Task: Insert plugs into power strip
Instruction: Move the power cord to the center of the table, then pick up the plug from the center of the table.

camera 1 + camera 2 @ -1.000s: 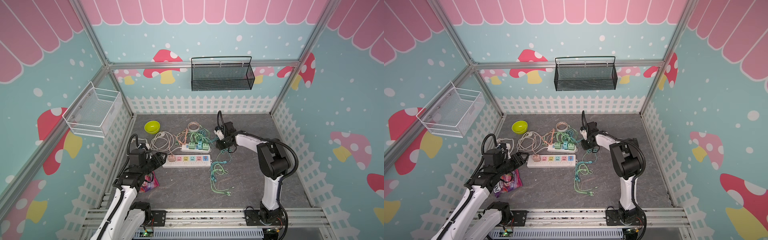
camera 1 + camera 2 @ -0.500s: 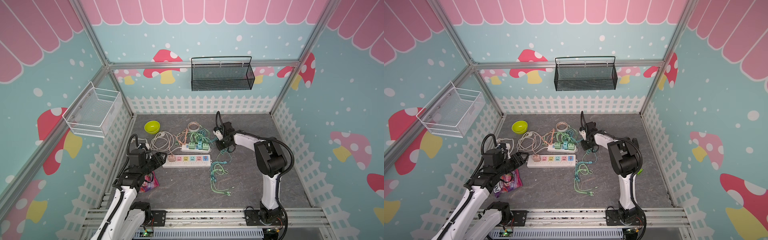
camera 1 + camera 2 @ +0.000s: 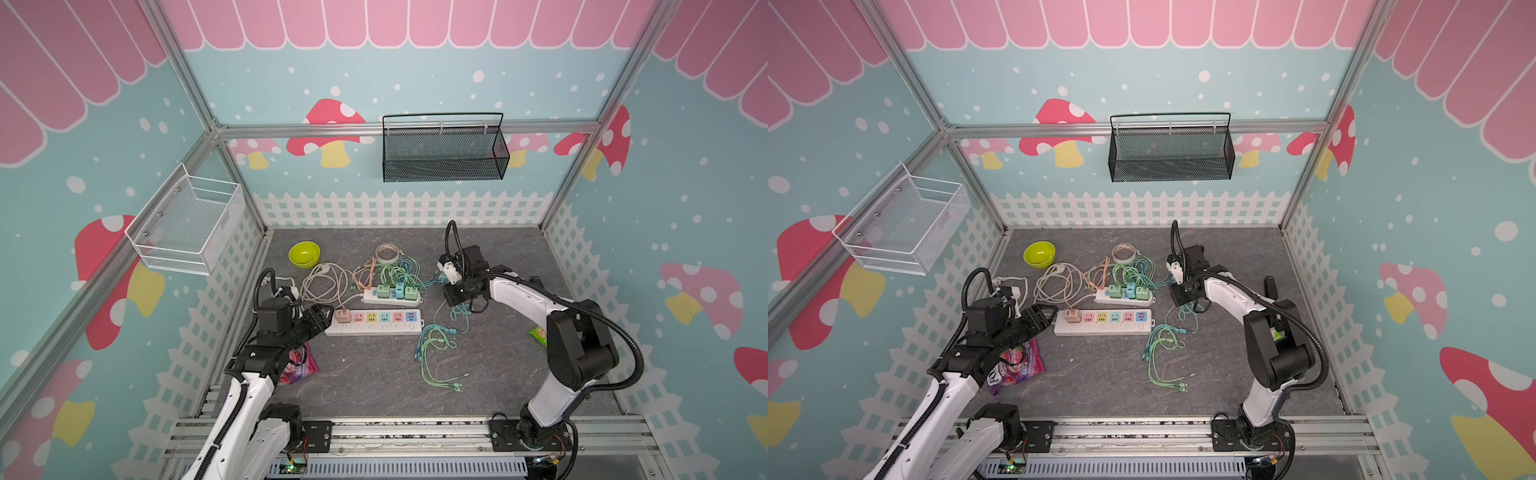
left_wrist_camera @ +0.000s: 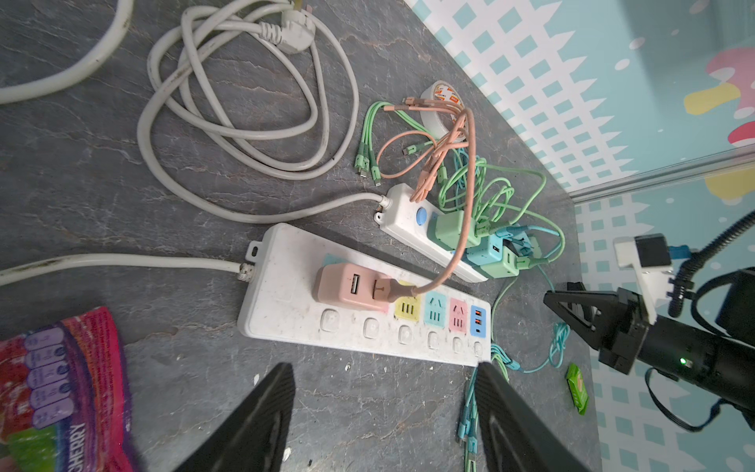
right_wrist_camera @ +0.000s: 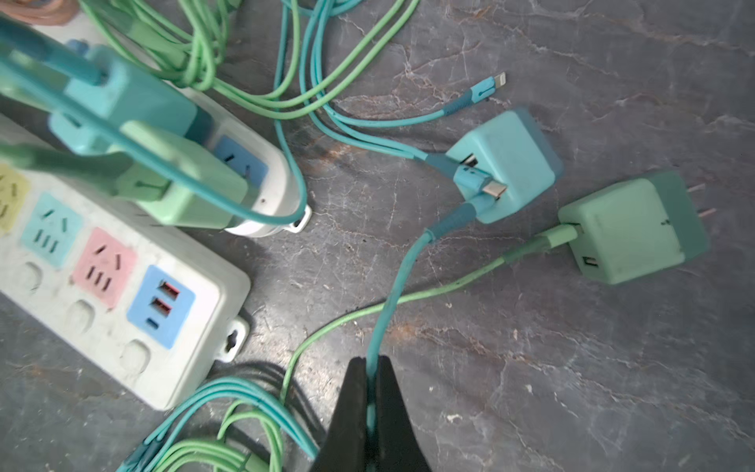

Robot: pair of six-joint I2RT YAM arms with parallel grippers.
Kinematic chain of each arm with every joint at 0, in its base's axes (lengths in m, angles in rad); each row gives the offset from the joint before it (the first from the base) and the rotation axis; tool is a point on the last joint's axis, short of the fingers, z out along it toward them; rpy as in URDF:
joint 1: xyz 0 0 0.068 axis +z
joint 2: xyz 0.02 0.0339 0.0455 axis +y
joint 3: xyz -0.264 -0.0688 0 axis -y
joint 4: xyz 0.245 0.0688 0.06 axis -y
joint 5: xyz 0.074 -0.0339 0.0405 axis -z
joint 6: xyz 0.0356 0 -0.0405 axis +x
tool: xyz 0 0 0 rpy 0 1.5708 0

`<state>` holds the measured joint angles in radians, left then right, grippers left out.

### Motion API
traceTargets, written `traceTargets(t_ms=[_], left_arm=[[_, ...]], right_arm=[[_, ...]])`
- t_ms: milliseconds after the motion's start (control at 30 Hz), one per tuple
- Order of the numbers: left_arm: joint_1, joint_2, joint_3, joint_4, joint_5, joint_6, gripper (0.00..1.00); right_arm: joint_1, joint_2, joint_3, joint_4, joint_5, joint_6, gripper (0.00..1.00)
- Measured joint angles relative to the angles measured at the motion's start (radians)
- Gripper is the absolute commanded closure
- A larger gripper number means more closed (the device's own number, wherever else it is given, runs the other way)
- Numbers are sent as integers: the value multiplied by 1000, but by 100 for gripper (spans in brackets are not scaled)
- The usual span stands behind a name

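Observation:
The long white power strip (image 3: 374,328) (image 4: 286,310) has coloured sockets, and a salmon plug (image 3: 343,316) (image 4: 351,288) sits in its left end socket. My left gripper (image 3: 322,313) (image 4: 384,380) hangs open and empty just off that end. Behind it, a smaller strip (image 3: 392,294) carries two mint plugs and one teal plug. In the right wrist view a loose teal plug (image 5: 504,163) and a loose mint plug (image 5: 629,229) lie on the floor. My right gripper (image 3: 451,297) (image 5: 369,367) is shut on the teal plug's cable (image 5: 402,278).
Thick white cords (image 3: 324,282) coil behind the strips, beside a lime bowl (image 3: 304,253) and a tape roll (image 3: 387,251). Loose cable ends (image 3: 436,353) trail forward. A snack bag (image 3: 297,365) lies under my left arm. A green packet (image 3: 538,334) lies by the right arm.
My right gripper has closed the last bit onto the teal cable and its arm has shifted slightly right. The left arm has not moved.

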<state>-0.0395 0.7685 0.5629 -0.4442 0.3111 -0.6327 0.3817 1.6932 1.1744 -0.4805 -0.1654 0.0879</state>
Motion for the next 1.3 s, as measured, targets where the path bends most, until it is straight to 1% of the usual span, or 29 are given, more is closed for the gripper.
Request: traceTargets(t_ms=[333, 433, 467, 533, 700, 767, 833, 933, 1067, 1300], left_arm=[[0, 0, 0, 0, 1, 0, 30], [0, 0, 0, 0, 4, 0, 30], [0, 0, 0, 0, 5, 0, 30], [0, 0, 0, 0, 8, 0, 30], [0, 0, 0, 0, 13, 0, 30], [0, 0, 0, 0, 16, 0, 30], [0, 0, 0, 0, 17, 0, 30], [0, 0, 0, 0, 22, 0, 30], [0, -2, 0, 0, 26, 0, 30], [0, -13, 0, 0, 42, 0, 30]], right_arm=[[0, -74, -204, -44, -32, 48, 97], [0, -94, -250, -58, -30, 67, 92], [0, -100, -259, -60, -27, 73, 85], [0, -106, -267, -66, -23, 85, 78], [0, -130, -256, -71, -18, 112, 59], [0, -135, -226, -76, -10, 120, 49], [0, -135, -182, -76, 6, 132, 44], [0, -132, -104, -67, 38, 159, 40], [0, -90, -27, -24, 66, 207, 36], [0, -10, -23, 35, 90, 297, 36]])
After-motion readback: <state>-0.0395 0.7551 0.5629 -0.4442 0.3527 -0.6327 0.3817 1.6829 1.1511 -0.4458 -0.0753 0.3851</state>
